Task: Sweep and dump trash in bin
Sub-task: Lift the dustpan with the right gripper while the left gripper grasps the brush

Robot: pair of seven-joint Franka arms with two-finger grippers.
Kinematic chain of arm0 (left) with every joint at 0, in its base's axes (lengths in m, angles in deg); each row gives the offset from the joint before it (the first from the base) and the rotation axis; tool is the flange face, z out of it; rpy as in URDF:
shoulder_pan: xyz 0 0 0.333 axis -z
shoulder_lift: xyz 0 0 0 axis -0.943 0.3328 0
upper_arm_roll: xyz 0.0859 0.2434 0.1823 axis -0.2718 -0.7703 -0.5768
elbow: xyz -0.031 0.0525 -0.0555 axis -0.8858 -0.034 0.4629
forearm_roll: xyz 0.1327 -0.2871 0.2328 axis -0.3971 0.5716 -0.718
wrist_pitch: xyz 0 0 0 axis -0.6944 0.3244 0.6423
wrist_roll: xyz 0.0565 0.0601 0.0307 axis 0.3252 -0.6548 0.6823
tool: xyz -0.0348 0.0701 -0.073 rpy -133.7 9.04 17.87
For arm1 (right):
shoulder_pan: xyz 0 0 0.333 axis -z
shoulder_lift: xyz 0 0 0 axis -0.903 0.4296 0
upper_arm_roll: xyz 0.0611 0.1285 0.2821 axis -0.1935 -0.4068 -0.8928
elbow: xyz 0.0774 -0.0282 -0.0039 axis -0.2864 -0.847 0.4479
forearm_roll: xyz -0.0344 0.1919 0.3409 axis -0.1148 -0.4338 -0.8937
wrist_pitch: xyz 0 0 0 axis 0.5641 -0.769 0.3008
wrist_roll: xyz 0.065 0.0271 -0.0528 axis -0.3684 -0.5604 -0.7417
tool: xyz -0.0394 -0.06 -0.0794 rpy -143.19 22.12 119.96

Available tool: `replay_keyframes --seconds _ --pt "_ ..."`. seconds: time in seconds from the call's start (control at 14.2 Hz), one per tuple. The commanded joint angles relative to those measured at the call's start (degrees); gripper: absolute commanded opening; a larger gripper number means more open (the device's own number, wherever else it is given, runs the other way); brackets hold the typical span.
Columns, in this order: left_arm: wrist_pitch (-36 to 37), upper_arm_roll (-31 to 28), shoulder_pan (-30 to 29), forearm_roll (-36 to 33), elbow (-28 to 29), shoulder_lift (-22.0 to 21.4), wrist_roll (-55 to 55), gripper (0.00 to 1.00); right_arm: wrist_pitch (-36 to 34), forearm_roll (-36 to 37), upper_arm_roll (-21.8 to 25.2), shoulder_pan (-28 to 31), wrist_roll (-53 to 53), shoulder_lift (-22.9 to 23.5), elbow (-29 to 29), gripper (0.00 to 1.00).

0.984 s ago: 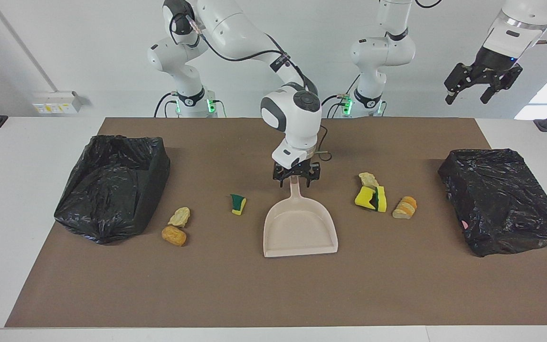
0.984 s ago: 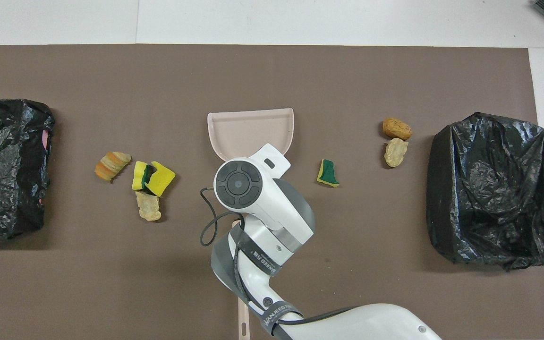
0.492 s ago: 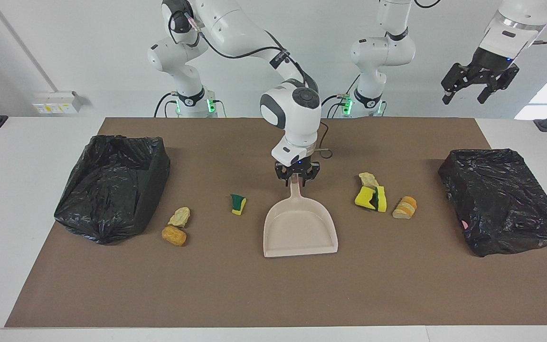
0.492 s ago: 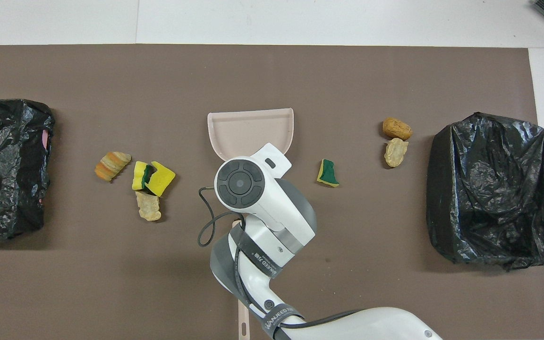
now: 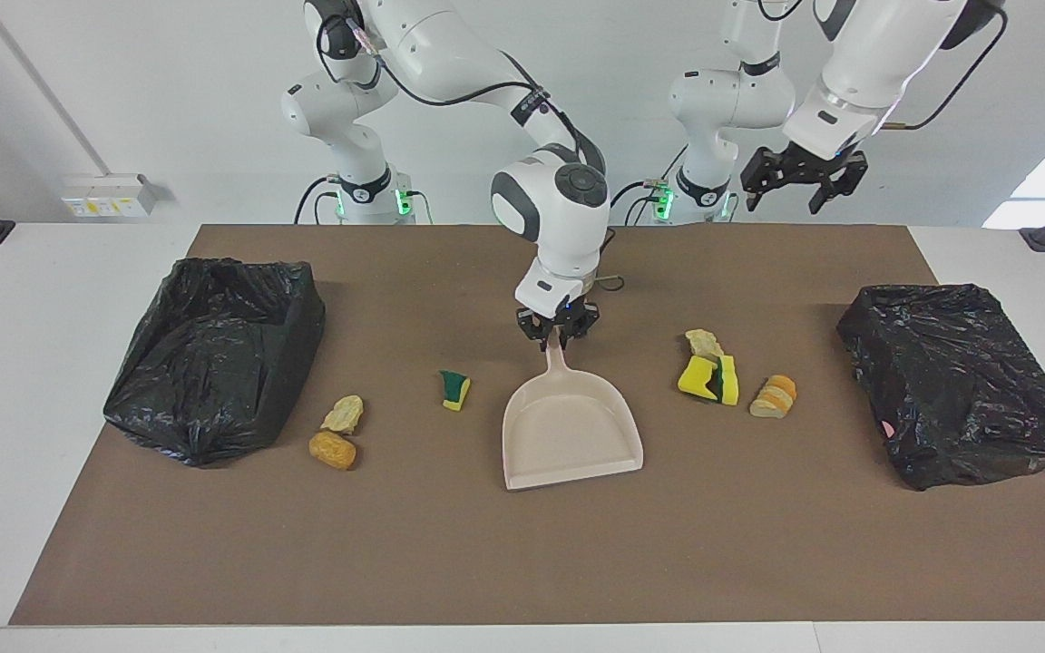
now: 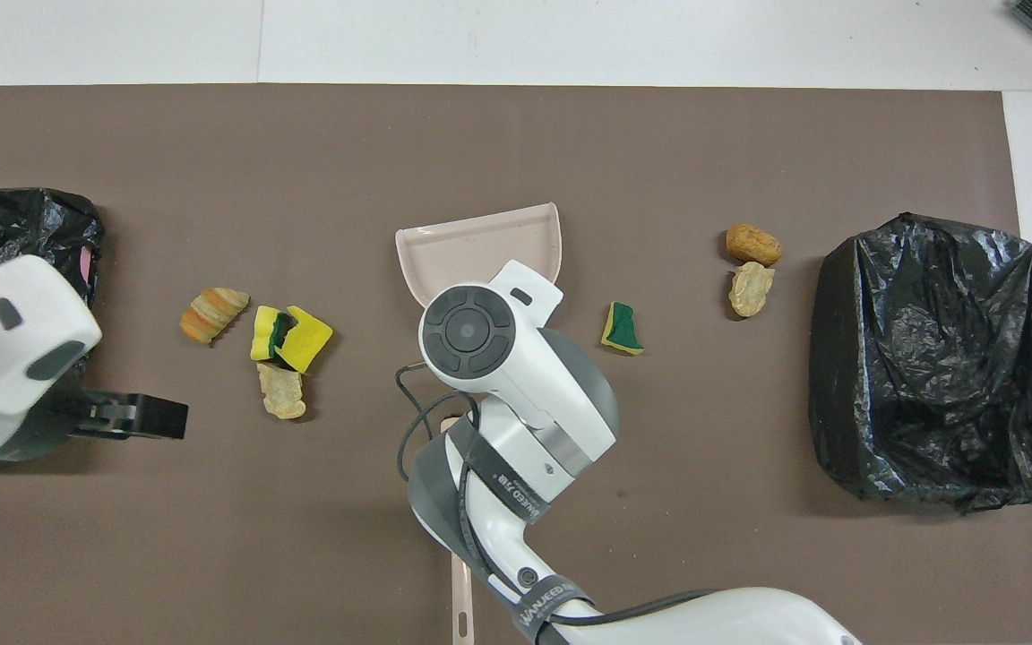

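The right claw [image 5: 560, 337] is clamped on the dustpan [image 5: 571, 426] handle; next comes carrying it beside the trash [image 5: 708, 377]. The left claw [image 5: 802, 186] hangs apart, moving in toward the table.

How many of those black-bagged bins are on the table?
2. One bin sits at the right arm's end of the table, the other bin at the left arm's end. None seems hidden.

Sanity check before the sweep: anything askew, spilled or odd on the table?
Only the scraps scattered on the mat, as expected. The right end effector is shut on the dustpan handle, the pan slightly skewed. The left end effector hangs open in the air. Both black bins look intact.
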Motion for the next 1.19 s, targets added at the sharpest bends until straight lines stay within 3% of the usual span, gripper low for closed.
replay_keyframes --seconds 0.0,0.49,0.56,0.84,1.12 --pt "-5.9 -0.8 4.4 0.5 11.0 -5.7 0.8 1.0 -3.7 -1.0 -0.3 4.0 -10.2 -4.5 -0.6 0.0" --pt "-22.9 -0.7 21.4 0.6 22.9 -4.7 18.6 1.0 -12.3 -2.1 -0.4 16.7 -45.4 -9.7 -0.6 0.0" --pt "-26.3 -0.7 23.4 0.6 23.7 -3.6 21.9 1.0 -13.8 -2.1 -0.3 17.9 -49.1 -9.9 -0.6 0.0" --pt "-36.0 -0.7 32.8 0.5 24.0 8.3 33.6 1.0 -19.4 -1.7 -0.2 21.3 -65.9 -10.7 -0.7 0.0" --pt "-36.3 -0.7 36.6 0.5 26.8 8.1 36.4 1.0 -21.2 -1.0 -0.1 22.6 -77.7 -12.3 -3.5 0.0"
